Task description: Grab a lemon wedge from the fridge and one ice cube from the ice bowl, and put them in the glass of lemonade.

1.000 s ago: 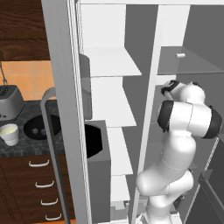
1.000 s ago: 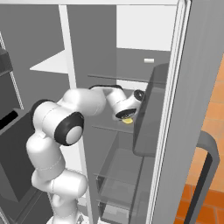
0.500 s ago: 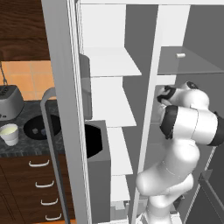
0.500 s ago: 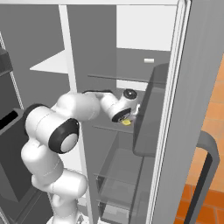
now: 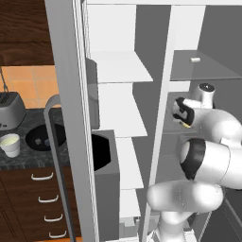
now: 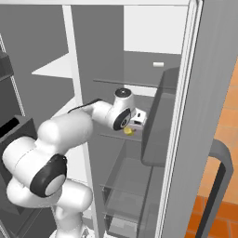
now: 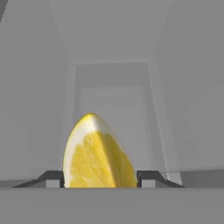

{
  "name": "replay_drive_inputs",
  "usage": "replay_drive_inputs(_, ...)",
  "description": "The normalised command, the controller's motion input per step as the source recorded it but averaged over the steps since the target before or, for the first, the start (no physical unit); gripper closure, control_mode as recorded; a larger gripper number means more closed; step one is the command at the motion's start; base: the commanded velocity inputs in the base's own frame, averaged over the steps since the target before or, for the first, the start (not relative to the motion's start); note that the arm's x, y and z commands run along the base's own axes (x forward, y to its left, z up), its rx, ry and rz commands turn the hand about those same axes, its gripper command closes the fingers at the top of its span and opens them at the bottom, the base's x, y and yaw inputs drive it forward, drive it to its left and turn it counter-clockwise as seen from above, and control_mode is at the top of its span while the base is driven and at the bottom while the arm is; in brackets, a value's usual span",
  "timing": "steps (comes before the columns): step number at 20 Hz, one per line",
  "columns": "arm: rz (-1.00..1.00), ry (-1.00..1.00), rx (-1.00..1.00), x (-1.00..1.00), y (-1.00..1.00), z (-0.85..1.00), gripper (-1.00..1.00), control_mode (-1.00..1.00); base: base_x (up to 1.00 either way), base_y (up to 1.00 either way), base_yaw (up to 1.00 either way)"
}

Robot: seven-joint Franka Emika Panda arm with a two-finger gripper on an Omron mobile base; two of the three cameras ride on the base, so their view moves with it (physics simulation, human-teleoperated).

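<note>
On your left in the left base view, a silver toaster (image 5: 10, 111) stands at the back of the dark speckled surface (image 5: 28, 158). Behind it you have an orange tiled wall (image 5: 33, 82), with a dark wooden cabinet (image 5: 23, 33) hanging above. Under the surface, a dark wooden drawer front (image 5: 21, 203) carries a column of curved white handles (image 5: 41, 177). In the right base view, orange floor tiles (image 6: 214, 211) show at your lower right.
</note>
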Motion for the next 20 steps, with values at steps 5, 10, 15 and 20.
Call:
replay_drive_inputs(5, -0.1, 0.0, 0.0, -0.95, 0.1, 0.48, 1.0, -1.0, 0.0, 0.0, 0.0)
replay_drive_inputs(10, -0.04, -0.01, 0.0, -0.99, 0.16, 0.55, 1.0, -1.0, 0.0, 0.0, 0.0)
replay_drive_inputs(15, 0.0, 0.0, -0.05, -0.79, 0.35, 0.9, 1.0, -1.0, 0.0, 0.0, 0.0)
replay_drive_inputs(20, 0.02, 0.0, -0.11, -0.58, 0.92, 0.65, 1.0, -1.0, 0.0, 0.0, 0.0)
